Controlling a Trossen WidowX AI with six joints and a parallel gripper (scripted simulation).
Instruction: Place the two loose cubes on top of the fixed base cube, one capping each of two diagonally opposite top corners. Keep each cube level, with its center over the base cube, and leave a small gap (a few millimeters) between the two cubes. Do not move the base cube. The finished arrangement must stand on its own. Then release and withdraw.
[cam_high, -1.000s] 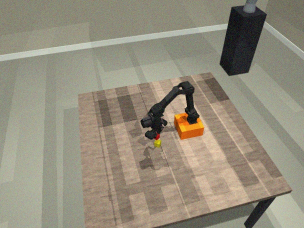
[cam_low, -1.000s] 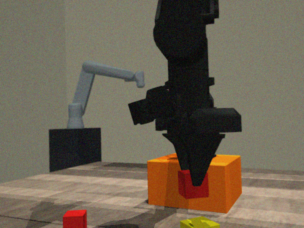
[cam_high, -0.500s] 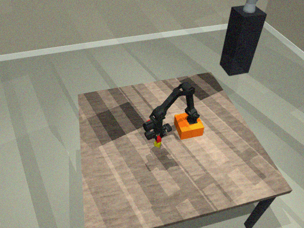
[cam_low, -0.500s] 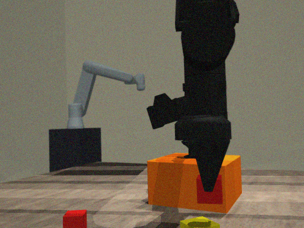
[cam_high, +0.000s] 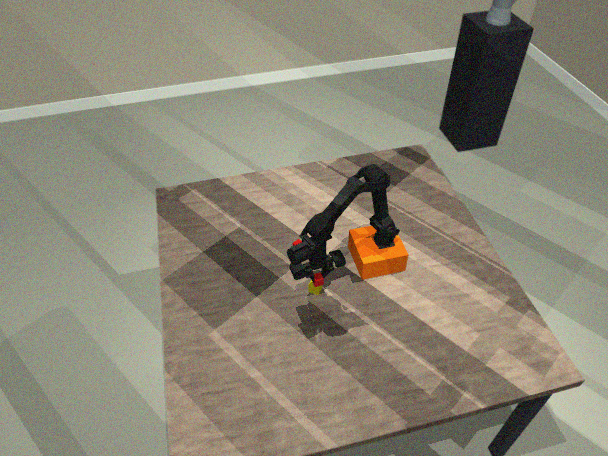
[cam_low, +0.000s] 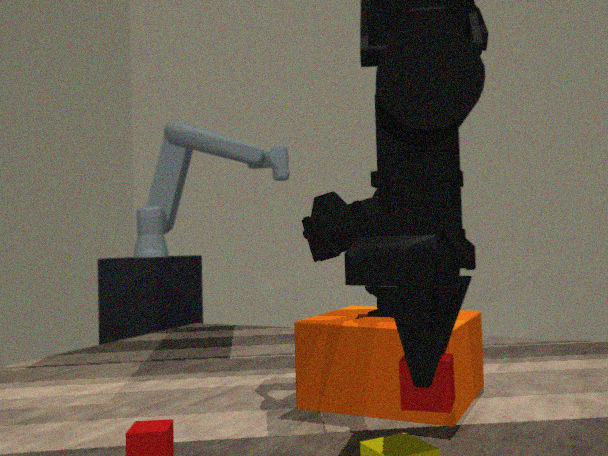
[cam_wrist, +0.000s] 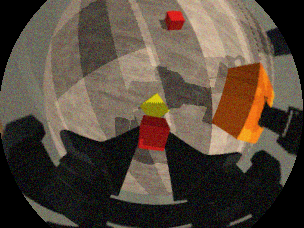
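My gripper (cam_high: 318, 276) (cam_low: 424, 382) (cam_wrist: 152, 132) is shut on a red cube (cam_high: 319, 281) (cam_low: 427, 401) (cam_wrist: 153, 142), held between the fingertips. The yellow base cube (cam_high: 314, 288) (cam_low: 400, 446) (cam_wrist: 155, 108) rests on the table. In the exterior view the held cube shows higher than the yellow cube, with table visible between them, so they are apart. In the wrist view it overlaps the yellow cube's lower edge. The yellow cube looks turned relative to the held one. The other loose red cube (cam_high: 297, 243) (cam_low: 150, 441) (cam_wrist: 174, 21) rests apart, partly hidden by the arm in the top view.
The orange block (cam_high: 385, 265) (cam_low: 345, 365) (cam_wrist: 239, 97) under the arm's base stands beside the cubes. A black pedestal (cam_high: 485, 85) (cam_low: 150, 295) carries a grey arm (cam_low: 215, 142) in the background. The wooden table (cam_high: 260, 380) has striped shadows across it.
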